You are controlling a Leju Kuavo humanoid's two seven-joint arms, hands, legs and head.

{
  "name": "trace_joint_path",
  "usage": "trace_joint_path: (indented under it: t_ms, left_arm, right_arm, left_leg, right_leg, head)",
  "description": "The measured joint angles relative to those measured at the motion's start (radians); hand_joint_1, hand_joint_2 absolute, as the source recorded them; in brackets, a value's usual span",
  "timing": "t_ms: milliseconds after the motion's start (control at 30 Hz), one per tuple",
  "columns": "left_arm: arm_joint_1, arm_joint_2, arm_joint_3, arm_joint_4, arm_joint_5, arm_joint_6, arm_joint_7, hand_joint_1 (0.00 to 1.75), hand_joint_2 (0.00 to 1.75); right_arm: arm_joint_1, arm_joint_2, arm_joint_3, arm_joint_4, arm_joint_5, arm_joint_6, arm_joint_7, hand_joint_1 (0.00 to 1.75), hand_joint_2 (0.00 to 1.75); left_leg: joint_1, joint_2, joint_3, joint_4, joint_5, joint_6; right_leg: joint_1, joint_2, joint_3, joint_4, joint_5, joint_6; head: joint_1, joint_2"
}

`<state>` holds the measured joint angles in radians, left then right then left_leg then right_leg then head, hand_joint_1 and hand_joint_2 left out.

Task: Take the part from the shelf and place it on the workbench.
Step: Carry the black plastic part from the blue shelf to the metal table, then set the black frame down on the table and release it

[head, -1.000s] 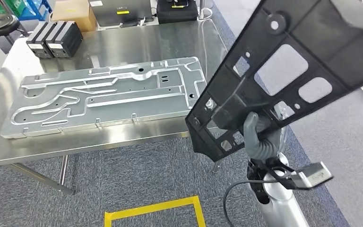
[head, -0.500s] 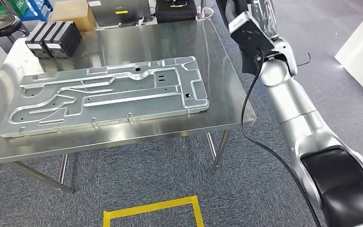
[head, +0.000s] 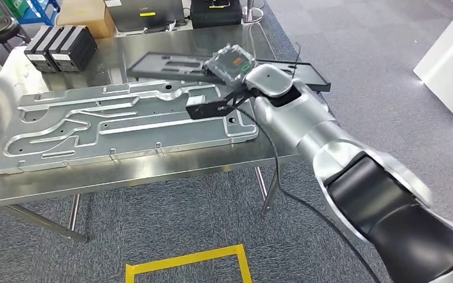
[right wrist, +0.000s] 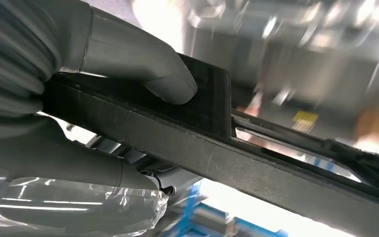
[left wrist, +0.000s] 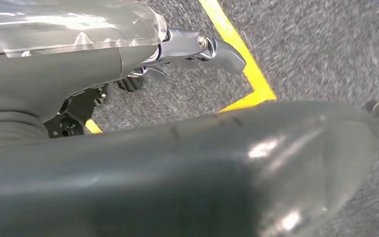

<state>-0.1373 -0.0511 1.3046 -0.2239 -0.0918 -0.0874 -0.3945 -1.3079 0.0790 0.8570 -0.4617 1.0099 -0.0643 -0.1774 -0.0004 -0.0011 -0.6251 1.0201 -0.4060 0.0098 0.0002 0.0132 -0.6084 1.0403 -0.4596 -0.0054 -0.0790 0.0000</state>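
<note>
Black frame part (head: 177, 63) is held up in the air over the far side of the steel workbench (head: 153, 171), behind the large machined aluminium plate (head: 124, 121). Right hand (right wrist: 79, 94) clamps its edge, thumb on top, fingers beneath. Left hand (left wrist: 197, 44) hangs toward the floor, nothing in it, fingers apart.

Risks, as judged: part's near edge may catch or overlap the plate; its right end overhangs the bench corner, so an early release could tip it off.
</note>
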Motion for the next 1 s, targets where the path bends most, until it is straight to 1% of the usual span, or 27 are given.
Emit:
trace_joint_path:
  t_ms: [33,67,100,133,167,200,233,267,300,333,367,400,433,500,533,567,600,667,700,733,767,800,833,867,900,967,1000]
  left_arm:
    - [0.0,-0.001,0.0,0.0,0.0,-0.001,0.0,0.0,0.0]
    - [-0.001,-0.002,0.0,0.001,0.0,-0.003,-0.001,0.0,0.0]
    - [-0.002,-0.002,0.0,0.001,0.0,-0.004,-0.001,0.0,0.0]
    - [-0.003,-0.003,0.0,0.001,0.0,-0.005,-0.001,0.0,0.0]
    - [-0.003,-0.003,0.0,0.002,0.0,-0.005,-0.001,0.0,0.0]
    - [-0.003,-0.003,0.0,0.002,0.0,-0.006,-0.001,0.0,0.0]
    - [-0.002,-0.003,0.0,0.002,0.0,-0.007,-0.001,0.0,0.0]
    - [-0.001,-0.003,0.0,0.003,0.0,-0.008,-0.001,0.0,0.0]
    - [0.0,-0.004,0.0,0.003,0.0,-0.01,-0.002,0.0,0.0]
    - [0.001,-0.004,0.0,0.003,0.0,-0.011,-0.005,0.0,0.0]
    - [0.001,-0.004,0.0,0.003,0.0,-0.012,-0.009,0.0,0.0]
    - [0.002,-0.004,0.0,0.003,0.0,-0.013,-0.015,0.0,0.0]
    - [0.003,-0.004,0.0,0.003,0.0,-0.012,-0.021,0.0,0.0]
    - [0.006,-0.003,0.0,0.003,0.0,-0.011,-0.031,0.0,0.0]
    - [0.007,-0.002,0.0,0.003,0.0,-0.01,-0.035,0.0,0.0]
    - [0.008,-0.002,0.0,0.003,0.0,-0.008,-0.037,0.0,0.0]
    - [0.009,-0.001,0.0,0.003,0.0,-0.007,-0.038,0.0,0.0]
    - [0.009,-0.002,0.0,0.003,0.0,-0.004,-0.038,0.0,0.0]
    - [0.01,-0.002,0.0,0.003,0.0,-0.002,-0.039,0.0,0.0]
    - [0.01,-0.002,0.0,0.003,0.0,0.002,-0.04,0.0,0.0]
    - [0.012,-0.001,0.0,0.003,0.0,0.006,-0.042,0.0,0.0]
    - [0.014,0.001,0.0,0.003,0.0,0.011,-0.045,0.0,0.0]
    - [0.015,0.003,0.0,0.003,0.0,0.015,-0.047,0.0,0.0]
    - [0.016,0.005,0.0,0.003,0.0,0.02,-0.05,0.0,0.0]
    - [0.017,0.007,0.0,0.003,0.0,0.024,-0.052,0.0,0.0]
    - [0.019,0.011,0.0,0.003,0.0,0.037,-0.055,0.0,0.0]
    - [0.02,0.013,0.0,0.003,-0.001,0.044,-0.055,0.0,0.0]
  right_arm:
    - [0.004,0.01,0.019,0.017,0.006,0.0,0.0,1.75,1.75]
    - [0.006,0.018,0.034,0.031,0.008,0.0,0.0,1.75,1.75]
    - [0.007,0.022,0.043,0.043,0.01,0.0,-0.001,1.75,1.75]
    - [0.007,0.027,0.053,0.055,0.011,0.0,-0.002,1.75,1.75]
    - [0.009,0.029,0.061,0.066,0.012,0.002,-0.003,1.75,1.75]
    - [0.011,0.031,0.068,0.075,0.013,0.006,-0.006,1.75,1.75]
    - [0.012,0.032,0.074,0.084,0.016,0.013,-0.01,1.75,1.75]
    - [0.013,0.034,0.079,0.091,0.02,0.023,-0.013,1.75,1.75]
    - [0.014,0.036,0.086,0.098,0.027,0.032,-0.017,1.75,1.75]
    - [0.016,0.037,0.093,0.105,0.034,0.036,-0.019,1.75,1.75]
    - [0.022,0.04,0.1,0.111,0.042,0.036,-0.02,1.75,1.75]
    - [0.032,0.041,0.107,0.118,0.047,0.029,-0.02,1.75,1.75]
    - [0.046,0.043,0.113,0.124,0.051,0.018,-0.017,1.75,1.75]
    - [0.079,0.043,0.121,0.138,0.058,-0.015,-0.006,1.75,1.75]
    - [0.093,0.041,0.122,0.144,0.06,-0.039,0.0,1.75,1.75]
    - [0.108,0.038,0.123,0.15,0.063,-0.068,0.005,1.75,1.75]
    - [0.122,0.033,0.123,0.155,0.065,-0.101,0.01,1.75,1.75]
    - [0.155,0.017,0.123,0.164,0.065,-0.168,0.014,1.75,1.75]
    - [0.175,0.005,0.123,0.169,0.062,-0.199,0.015,1.75,1.75]
    - [0.196,-0.007,0.123,0.173,0.057,-0.227,0.014,1.75,1.75]
    - [0.215,-0.019,0.123,0.177,0.051,-0.254,0.012,1.75,1.75]
    - [0.231,-0.029,0.122,0.181,0.044,-0.278,0.01,1.75,1.75]
    - [0.244,-0.039,0.121,0.184,0.038,-0.3,0.008,1.75,1.75]
    - [0.253,-0.047,0.119,0.187,0.032,-0.319,0.006,1.75,1.75]
    - [0.261,-0.054,0.116,0.19,0.027,-0.335,0.004,1.75,1.75]
    - [0.28,-0.069,0.107,0.194,0.018,-0.37,-0.005,1.75,1.75]
    - [0.291,-0.077,0.1,0.196,0.015,-0.389,-0.009,1.75,1.75]
  left_leg:
    - [0.003,0.0,0.003,-0.007,0.003,0.004]
    - [0.006,0.001,0.006,-0.013,0.006,0.008]
    - [0.006,0.002,0.007,-0.015,0.006,0.011]
    - [0.006,0.002,0.007,-0.015,0.005,0.013]
    - [0.006,0.001,0.007,-0.015,0.004,0.015]
    - [0.006,0.001,0.008,-0.014,0.003,0.015]
    - [0.006,-0.001,0.008,-0.012,0.002,0.014]
    - [0.007,-0.002,0.008,-0.009,0.0,0.012]
    - [0.007,-0.002,0.008,-0.005,-0.003,0.009]
    - [0.005,-0.003,0.007,-0.001,-0.006,0.005]
    - [0.003,-0.002,0.006,0.003,-0.009,0.0]
    - [0.002,-0.002,0.006,0.005,-0.012,-0.005]
    - [0.001,-0.002,0.007,0.005,-0.013,-0.01]
    - [0.004,-0.001,0.007,0.007,-0.016,-0.02]
    - [0.006,-0.001,0.002,0.019,-0.026,-0.025]
    - [0.008,-0.001,-0.011,0.049,-0.047,-0.03]
    - [0.01,-0.001,-0.033,0.101,-0.076,-0.034]
    - [0.014,-0.001,-0.091,0.229,-0.134,-0.042]
    - [0.015,0.0,-0.11,0.271,-0.144,-0.044]
    - [0.017,0.0,-0.112,0.275,-0.135,-0.047]
    - [0.019,0.0,-0.095,0.24,-0.11,-0.048]
    - [0.022,0.0,-0.063,0.176,-0.075,-0.049]
    - [0.023,0.0,-0.028,0.108,-0.05,-0.048]
    - [0.023,-0.001,-0.001,0.054,-0.034,-0.044]
    - [0.021,-0.001,0.015,0.022,-0.029,-0.039]
    - [0.015,-0.003,0.021,0.009,-0.032,-0.025]
    - [0.016,-0.002,0.022,0.007,-0.03,-0.017]
  right_leg:
    - [0.0,-0.002,-0.007,0.014,-0.011,0.005]
    - [0.0,-0.003,-0.024,0.05,-0.033,0.009]
    - [-0.003,-0.005,-0.05,0.104,-0.06,0.012]
    - [-0.005,-0.006,-0.085,0.172,-0.09,0.016]
    - [-0.007,-0.006,-0.118,0.233,-0.109,0.019]
    - [-0.009,-0.007,-0.139,0.267,-0.111,0.022]
    - [-0.011,-0.007,-0.142,0.263,-0.094,0.023]
    - [-0.013,-0.008,-0.124,0.218,-0.061,0.023]
    - [-0.014,-0.008,-0.093,0.148,-0.022,0.021]
    - [-0.012,-0.009,-0.062,0.081,0.006,0.018]
    - [-0.01,-0.009,-0.038,0.03,0.024,0.014]
    - [-0.008,-0.009,-0.026,0.004,0.029,0.01]
    - [-0.005,-0.008,-0.023,-0.001,0.026,0.005]
    - [-0.006,-0.007,-0.021,-0.008,0.03,-0.006]
    - [-0.008,-0.008,-0.019,-0.012,0.032,-0.011]
    - [-0.011,-0.008,-0.017,-0.016,0.034,-0.016]
    - [-0.012,-0.009,-0.016,-0.018,0.035,-0.018]
    - [-0.012,-0.01,-0.016,-0.018,0.035,-0.021]
    - [-0.012,-0.01,-0.016,-0.018,0.034,-0.021]
    - [-0.013,-0.011,-0.015,-0.017,0.034,-0.02]
    - [-0.013,-0.011,-0.015,-0.016,0.033,-0.018]
    - [-0.014,-0.009,-0.015,-0.015,0.031,-0.016]
    - [-0.014,-0.007,-0.015,-0.013,0.03,-0.011]
    - [-0.013,-0.005,-0.016,-0.011,0.029,-0.006]
    - [-0.013,-0.003,-0.017,-0.01,0.029,0.0]
    - [-0.012,-0.001,-0.016,-0.013,0.031,0.014]
    - [-0.013,-0.001,-0.015,-0.013,0.029,0.02]
  head:
    - [0.0,0.0]
    - [0.0,0.0]
    - [0.0,0.0]
    - [0.0,0.0]
    - [0.0,0.0]
    - [0.0,0.0]
    - [0.0,0.0]
    - [0.0,0.0]
    - [0.0,0.0]
    - [0.0,0.0]
    - [0.0,0.0]
    - [0.0,0.0]
    - [0.0,0.0]
    - [0.0,0.0]
    - [0.0,0.0]
    - [0.0,0.0]
    - [0.0,0.0]
    - [0.0,0.0]
    - [0.0,0.0]
    - [0.0,0.0]
    - [0.0,0.0]
    - [0.0,0.0]
    - [0.0,0.0]
    - [0.0,0.0]
    - [0.0,0.0]
    - [0.0,0.0]
    - [0.0,0.0]
